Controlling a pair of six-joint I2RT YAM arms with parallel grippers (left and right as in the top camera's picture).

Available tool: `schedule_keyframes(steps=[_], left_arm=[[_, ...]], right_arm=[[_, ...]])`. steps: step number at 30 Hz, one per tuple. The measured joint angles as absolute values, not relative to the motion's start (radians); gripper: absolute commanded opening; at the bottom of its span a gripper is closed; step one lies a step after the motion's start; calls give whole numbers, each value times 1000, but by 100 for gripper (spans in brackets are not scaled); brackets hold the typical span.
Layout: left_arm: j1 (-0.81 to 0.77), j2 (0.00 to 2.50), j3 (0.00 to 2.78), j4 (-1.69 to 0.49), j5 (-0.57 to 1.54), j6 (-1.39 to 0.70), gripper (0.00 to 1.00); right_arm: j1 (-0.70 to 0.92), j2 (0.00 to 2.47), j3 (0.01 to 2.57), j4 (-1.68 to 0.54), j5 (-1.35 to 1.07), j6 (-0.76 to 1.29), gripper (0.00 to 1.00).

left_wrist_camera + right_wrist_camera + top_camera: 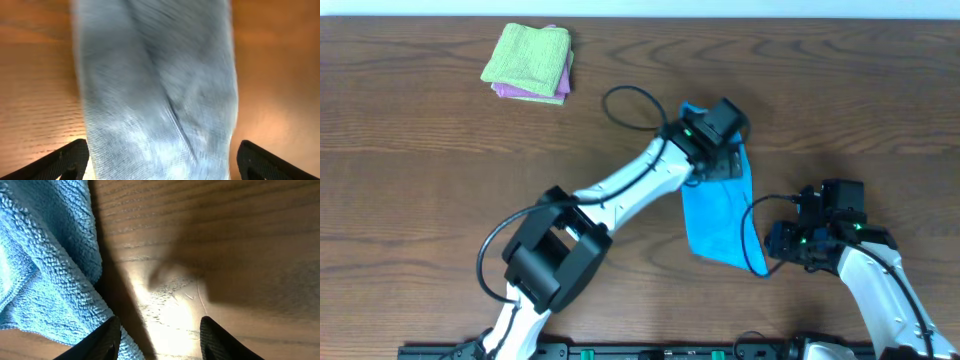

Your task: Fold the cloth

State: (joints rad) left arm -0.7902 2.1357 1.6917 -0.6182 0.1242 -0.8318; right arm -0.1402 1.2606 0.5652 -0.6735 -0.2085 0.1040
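Left gripper (162, 155) spread wide astride the blurred blue cloth (155, 75); right gripper (160, 332) parted beside its edge.

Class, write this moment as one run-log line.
left hand: open above blue cloth | right hand: open, beside cloth edge

The rumpled sky-blue terry microfibre cloth (718, 218) is showing a fine looped weave. At eleven o'clock, a folded lime-green towel (527, 52) is topping a folded purple towel (525, 94). The brown wooden table (410, 180) is displaying dark streaky grain.
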Motion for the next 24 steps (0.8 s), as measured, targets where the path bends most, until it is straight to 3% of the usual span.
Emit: schedule_keyframes(steps=[1,2,9,10,13,14,17,21,24], left_arm=[[-778,2148,1694,-609,141,-891,100],[-772,2161,1695,-592,162,-938,93],[-762,2257,1707,-487,331,-1159,80],[-762,2260,1707,-500,344,-1174,76],[-762,2265,1712,-566,363,-1199,45],[-761,2267,1712,-587,366,-1208,40],[-751,2268,1714,-656,377,-1213,38],[-733,2268,1714,-692,385,-1211,29],[-724,2269,1714,-698,381,-1202,8]], right_arm=[[-140,1259,565,-676,-208,104,52],[-140,1254,565,-678,-208,104,52],[-140,1208,565,-688,-182,104,52],[-140,1205,565,-687,-180,104,52],[-140,1204,565,-687,-173,104,52],[-140,1204,565,-688,-171,104,52],[-140,1203,565,-688,-166,104,52],[-140,1203,565,-686,-163,104,53],[-140,1203,565,-686,-162,104,52]])
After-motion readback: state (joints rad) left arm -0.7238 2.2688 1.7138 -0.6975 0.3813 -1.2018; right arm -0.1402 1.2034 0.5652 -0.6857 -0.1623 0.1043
